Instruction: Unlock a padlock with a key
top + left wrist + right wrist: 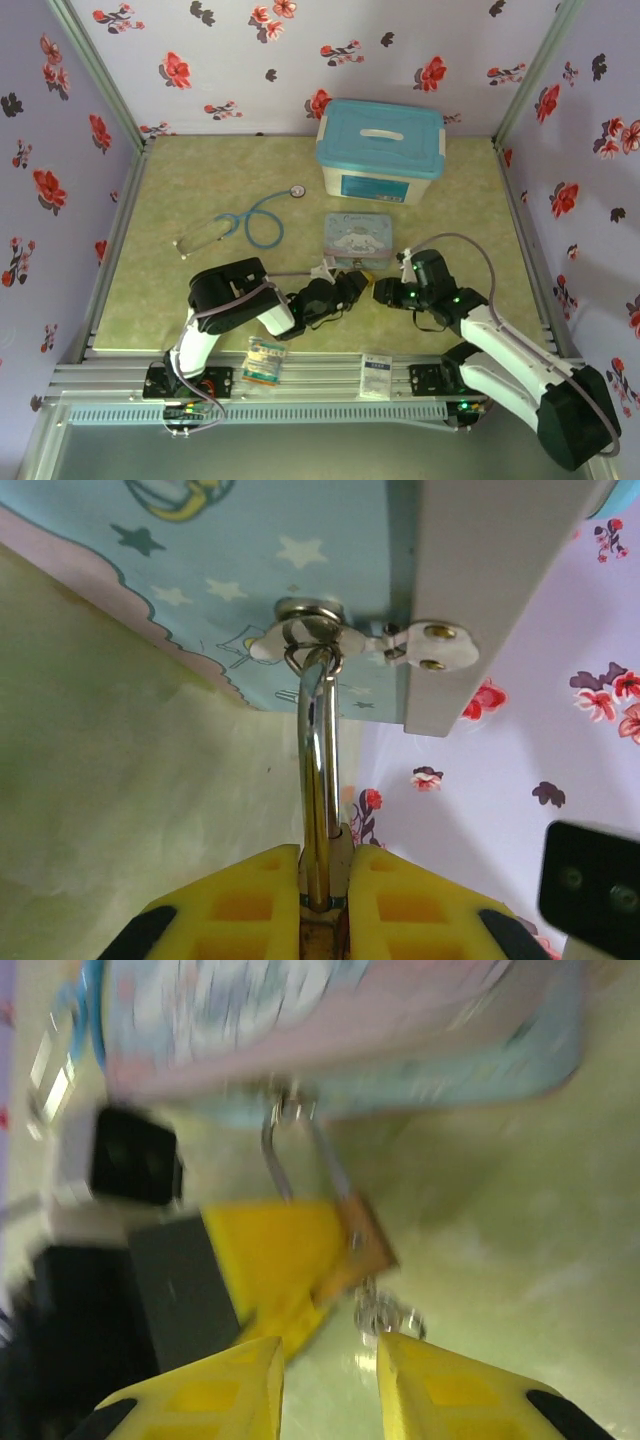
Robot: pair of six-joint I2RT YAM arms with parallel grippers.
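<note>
The left gripper [322,868] was clamped tight on the padlock [318,760]. Its silver shackle ran up through the hasp ring on the near side of the cartoon tin [358,235], which sat close to the middle of the table [200,190]. The right gripper [330,1352] hovered near the brass body with its fingers apart and nothing between them. A small silvery piece, likely the key [385,1312], hung at the padlock's end just ahead of those fingertips, but the right wrist view was too blurred to show whether it sat in the keyhole. I judged three risks. Closing off-centre could knock the key loose or pinch only its ring. A hard twist could drag the light tin or lever the padlock out of the left grip. The two grippers, set so close together, could collide.
</note>
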